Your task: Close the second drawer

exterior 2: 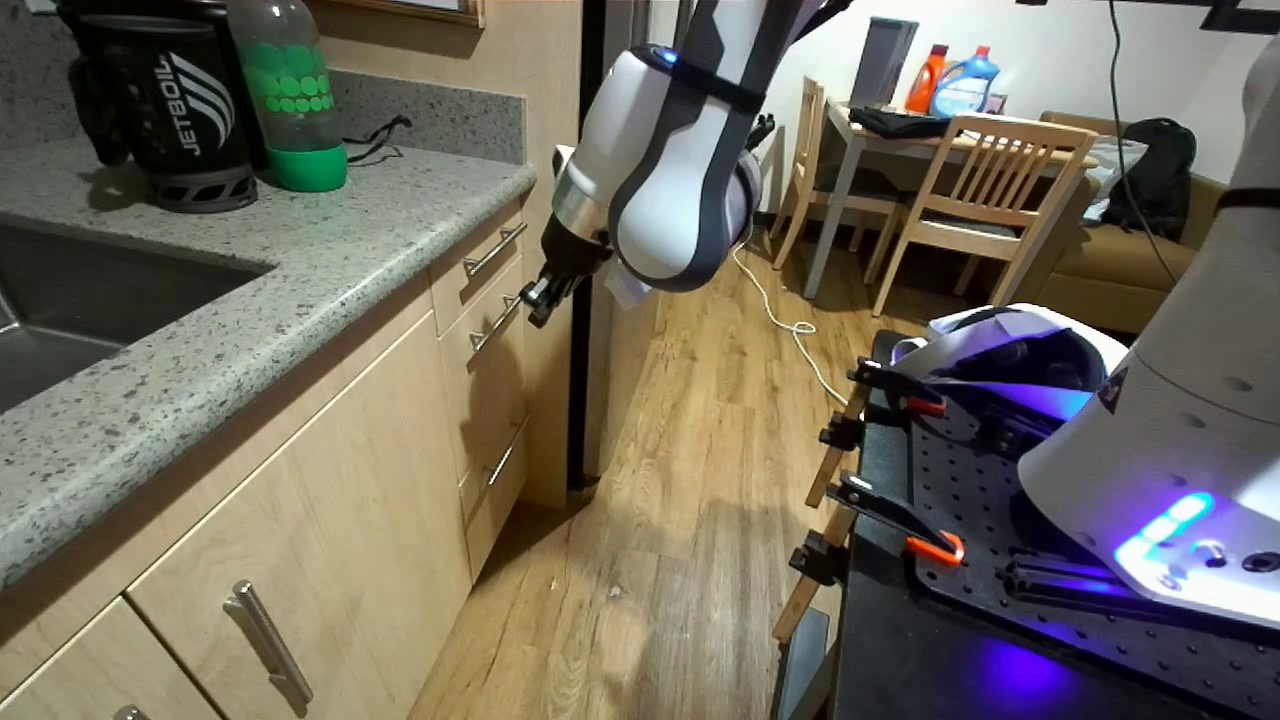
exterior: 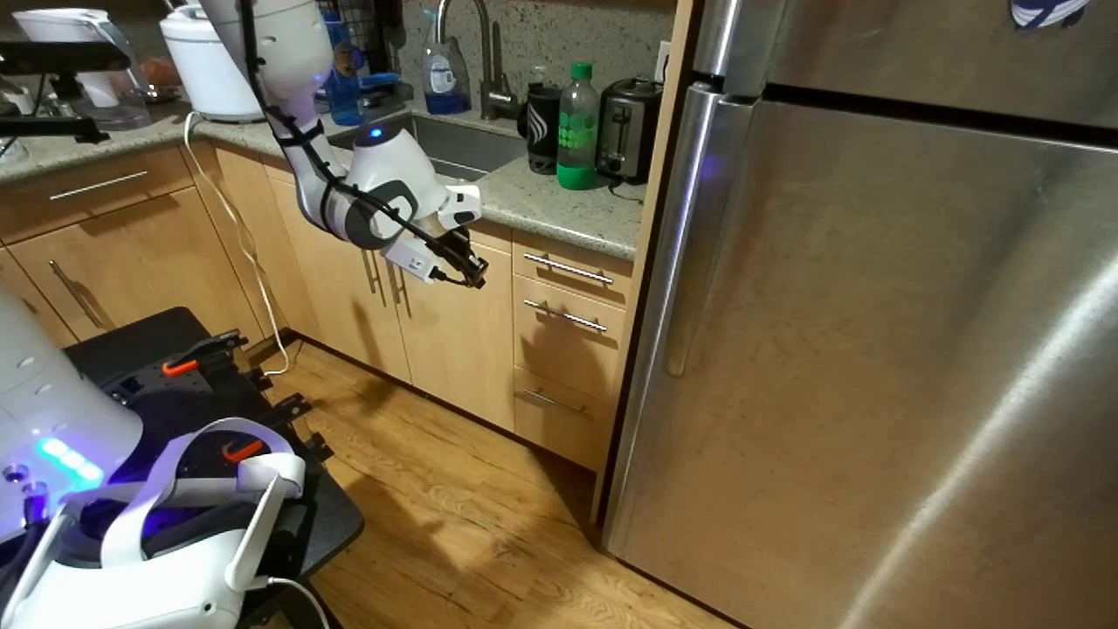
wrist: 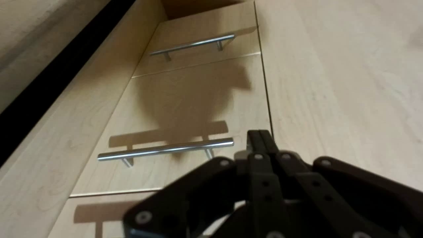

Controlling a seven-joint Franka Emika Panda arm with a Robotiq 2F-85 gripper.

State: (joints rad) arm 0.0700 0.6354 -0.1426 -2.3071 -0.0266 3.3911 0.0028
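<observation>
The second drawer is the mid-height light-wood front with a silver bar handle, in both exterior views [exterior: 555, 349] [exterior 2: 492, 385]. It sits flush with the drawers above and below. In the wrist view, which stands upside down, the second drawer [wrist: 185, 99] fills the middle left, its handle [wrist: 165, 150] left of my fingertips. My gripper [wrist: 262, 140] is shut and empty, its fingertips together. They overlap the drawer's edge by the seam with the cabinet door. In both exterior views the gripper [exterior: 479, 273] [exterior 2: 537, 302] hangs in front of the cabinets, apart from the fronts.
The top drawer [exterior: 568, 262] lies under the stone counter [exterior: 568, 214]. The bottom drawer [exterior: 559, 419] is near the floor. A steel refrigerator [exterior: 873, 349] stands beside the drawers. A cabinet door [exterior: 458, 341] adjoins on the other side. A bottle [exterior: 576, 131] and toaster [exterior: 631, 131] stand on the counter.
</observation>
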